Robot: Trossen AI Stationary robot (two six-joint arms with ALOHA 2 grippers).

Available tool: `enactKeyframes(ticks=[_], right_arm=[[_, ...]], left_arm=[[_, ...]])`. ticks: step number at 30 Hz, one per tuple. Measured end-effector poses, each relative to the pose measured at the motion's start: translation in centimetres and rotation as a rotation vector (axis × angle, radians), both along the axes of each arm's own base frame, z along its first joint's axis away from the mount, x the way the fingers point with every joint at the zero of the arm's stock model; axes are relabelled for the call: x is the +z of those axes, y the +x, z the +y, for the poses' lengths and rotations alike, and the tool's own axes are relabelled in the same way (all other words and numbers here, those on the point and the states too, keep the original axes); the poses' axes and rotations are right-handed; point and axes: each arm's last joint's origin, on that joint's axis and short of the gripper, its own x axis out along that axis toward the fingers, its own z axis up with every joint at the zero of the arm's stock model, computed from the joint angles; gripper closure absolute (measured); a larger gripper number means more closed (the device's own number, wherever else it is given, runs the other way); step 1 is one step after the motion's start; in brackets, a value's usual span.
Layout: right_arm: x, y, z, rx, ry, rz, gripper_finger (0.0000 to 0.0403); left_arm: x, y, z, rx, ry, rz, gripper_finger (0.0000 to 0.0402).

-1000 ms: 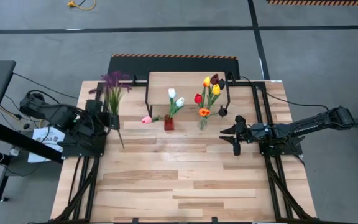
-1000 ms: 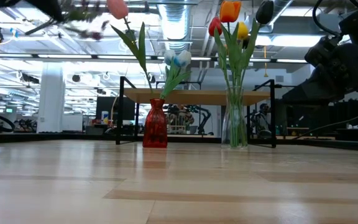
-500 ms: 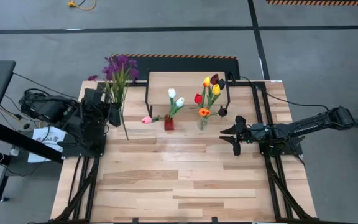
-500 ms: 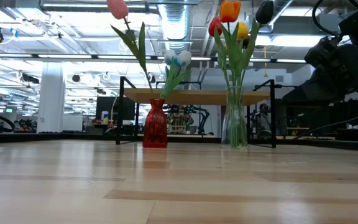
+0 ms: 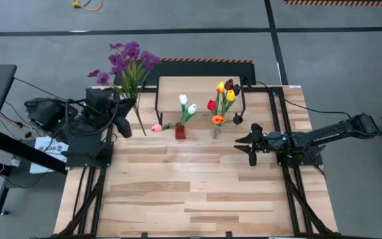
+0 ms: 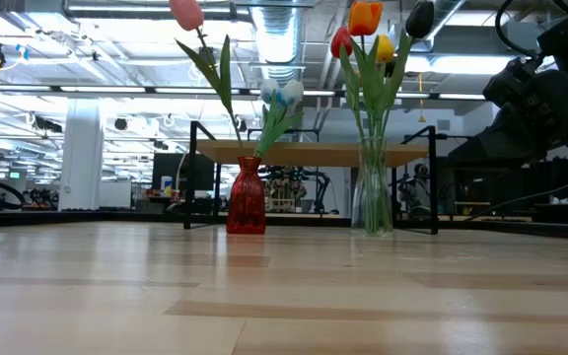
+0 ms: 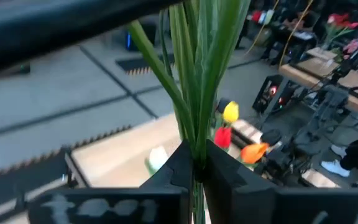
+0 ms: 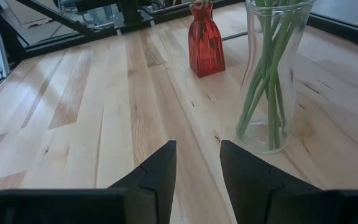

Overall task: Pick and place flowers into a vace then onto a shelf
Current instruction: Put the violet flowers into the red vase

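My left gripper [image 5: 123,107] is raised over the table's far left corner, shut on a bunch of purple sprigs [image 5: 127,61] with green stems and leaves [image 7: 194,93]. A red vase [image 5: 180,131] holds white tulips and a leaning pink one [image 5: 156,127]. Beside it a clear glass vase [image 5: 216,130] holds red, orange, yellow and dark tulips. Both vases stand on the table in front of the shelf [image 5: 201,91]. My right gripper [image 5: 251,147] rests low at the right, open, its fingers [image 8: 160,171] pointing at the vases. My left gripper pinches the bunch's green stems [image 7: 195,148] between its two fingers, partway along them. The fingers lie across the stems. The bunch is lifted clear of the table. Its purple blooms point toward the far edge and its bare stem end [image 5: 142,130] slants back toward the table's middle.
The shelf's black legs [image 6: 193,177] stand just behind the two vases. The wide plank tabletop [image 5: 191,192] stretches in front of them. Black frame rails [image 5: 88,192] run along both sides of the table.
My left gripper has risen and drawn toward the table's far edge, rolling as it went. The purple bunch has gone up with it out of the low view, its blooms now past the far edge and its stem end swung up off the table's middle.
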Motion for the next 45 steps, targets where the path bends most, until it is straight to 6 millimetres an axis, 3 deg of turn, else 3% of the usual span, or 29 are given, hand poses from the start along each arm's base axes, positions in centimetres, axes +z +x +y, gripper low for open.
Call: enactKeyframes(ticks=[11, 18, 36, 45], right_arm=[[0.0, 0.0, 0.0, 0.000, 0.000, -0.001, 0.0285], [0.0, 0.0, 0.0, 0.003, -0.008, -0.004, 0.0285], [0.3, 0.1, 0.0, 0.010, -0.031, -0.027, 0.0285], [0.3, 0.1, 0.0, 0.012, -0.036, -0.026, 0.0285]], left_arm=[[0.3, 4.3, -3.3, -0.025, 0.233, 0.068, 0.0397], [-0.2, 6.3, -3.9, -0.031, 0.287, 0.125, 0.0397], [-5.8, 13.0, -7.8, 0.019, 0.326, 0.202, 0.0397], [-9.0, 13.0, -9.8, 0.121, 0.387, 0.150, 0.0397]])
